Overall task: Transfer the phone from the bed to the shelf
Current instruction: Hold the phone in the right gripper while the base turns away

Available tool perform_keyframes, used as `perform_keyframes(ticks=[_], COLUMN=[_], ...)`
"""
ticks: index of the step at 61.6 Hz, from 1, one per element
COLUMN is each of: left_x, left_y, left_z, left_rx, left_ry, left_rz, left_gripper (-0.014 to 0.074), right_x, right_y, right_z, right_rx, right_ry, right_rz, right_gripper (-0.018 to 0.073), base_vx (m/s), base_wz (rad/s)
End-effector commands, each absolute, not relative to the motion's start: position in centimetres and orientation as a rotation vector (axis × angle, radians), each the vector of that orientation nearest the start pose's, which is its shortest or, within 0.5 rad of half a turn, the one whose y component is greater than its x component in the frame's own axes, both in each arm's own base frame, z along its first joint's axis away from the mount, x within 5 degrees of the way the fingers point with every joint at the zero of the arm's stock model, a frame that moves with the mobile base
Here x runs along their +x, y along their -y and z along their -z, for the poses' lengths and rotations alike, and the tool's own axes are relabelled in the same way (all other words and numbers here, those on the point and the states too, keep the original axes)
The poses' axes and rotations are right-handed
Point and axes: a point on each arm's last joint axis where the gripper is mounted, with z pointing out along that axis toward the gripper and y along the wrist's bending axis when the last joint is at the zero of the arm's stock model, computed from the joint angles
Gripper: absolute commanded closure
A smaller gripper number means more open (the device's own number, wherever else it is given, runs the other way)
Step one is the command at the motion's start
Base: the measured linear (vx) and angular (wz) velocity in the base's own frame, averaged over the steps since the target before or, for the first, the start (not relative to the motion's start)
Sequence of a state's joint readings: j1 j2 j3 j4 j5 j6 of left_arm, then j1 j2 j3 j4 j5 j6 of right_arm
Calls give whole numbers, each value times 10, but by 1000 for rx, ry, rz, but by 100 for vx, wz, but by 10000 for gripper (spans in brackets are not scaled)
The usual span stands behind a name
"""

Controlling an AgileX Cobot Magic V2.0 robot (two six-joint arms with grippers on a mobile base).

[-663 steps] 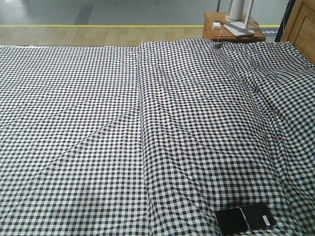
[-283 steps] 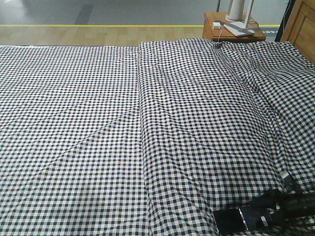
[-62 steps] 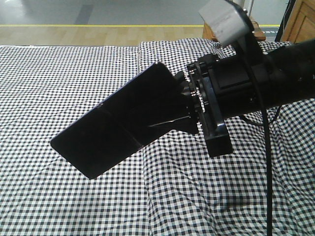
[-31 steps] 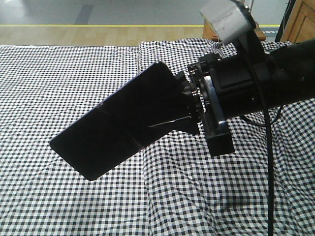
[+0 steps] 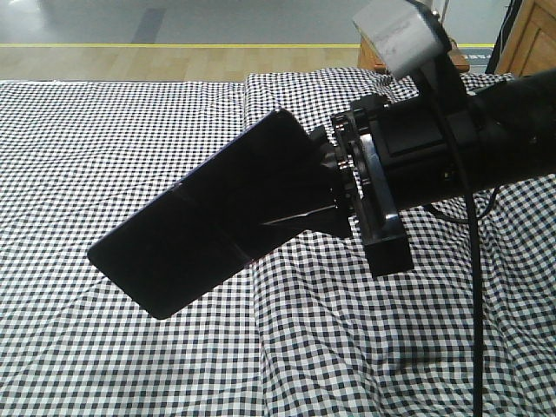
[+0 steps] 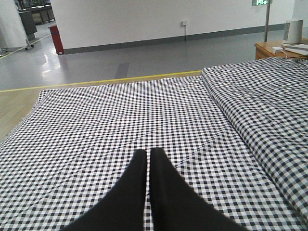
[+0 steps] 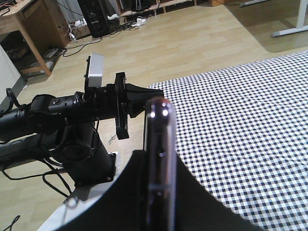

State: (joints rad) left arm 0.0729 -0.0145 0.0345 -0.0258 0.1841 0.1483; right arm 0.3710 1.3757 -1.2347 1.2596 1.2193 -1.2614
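The phone (image 5: 195, 226), a wide glossy black slab, hangs tilted in the air above the bed (image 5: 130, 130) of black-and-white check fabric. My right gripper (image 5: 317, 195) is shut on its right end. In the right wrist view the phone (image 7: 161, 120) shows edge-on, with a pale rim, clamped between the dark fingers of my right gripper (image 7: 158, 158). My left gripper (image 6: 147, 153) hovers over the bed (image 6: 96, 115), shut, with nothing between its fingers. The shelf is partly in view at the top right edge of the front view.
An orange-brown side table (image 6: 269, 48) with a white appliance (image 6: 293, 31) stands past the bed's far right corner. The left arm (image 7: 72, 110) and the robot's base stand on wooden floor (image 7: 192, 43) beside the bed's edge. A fabric ridge (image 6: 250, 110) runs down the bed.
The phone lay flat on the bed's near right part; my right gripper reached it, closed on it and raised it. Over the last second it has barely shifted.
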Motion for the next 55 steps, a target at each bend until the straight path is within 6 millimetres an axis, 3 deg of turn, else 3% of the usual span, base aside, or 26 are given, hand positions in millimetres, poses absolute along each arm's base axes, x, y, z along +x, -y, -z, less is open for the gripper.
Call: perform_keyframes(ticks=[1, 27, 55], left_x=[55, 55, 55], left_y=[-3, -3, -3], left_z=[-200, -200, -200], left_rx=[34, 34, 34], left_ry=[-1584, -1584, -1584], left_rz=[-135, -135, -135], left_gripper=[595, 595, 595], right_x=[202, 202, 202], right_y=[-169, -169, -170], right_z=[-411, -411, -411], right_rx=[-1289, -1289, -1288], right_ry=[-1523, -1523, -1523], right_rz=[-1310, -1310, -1311], right_gripper=[561, 561, 561], base_vx=[0, -3, -9], base_wz=[0, 10, 37])
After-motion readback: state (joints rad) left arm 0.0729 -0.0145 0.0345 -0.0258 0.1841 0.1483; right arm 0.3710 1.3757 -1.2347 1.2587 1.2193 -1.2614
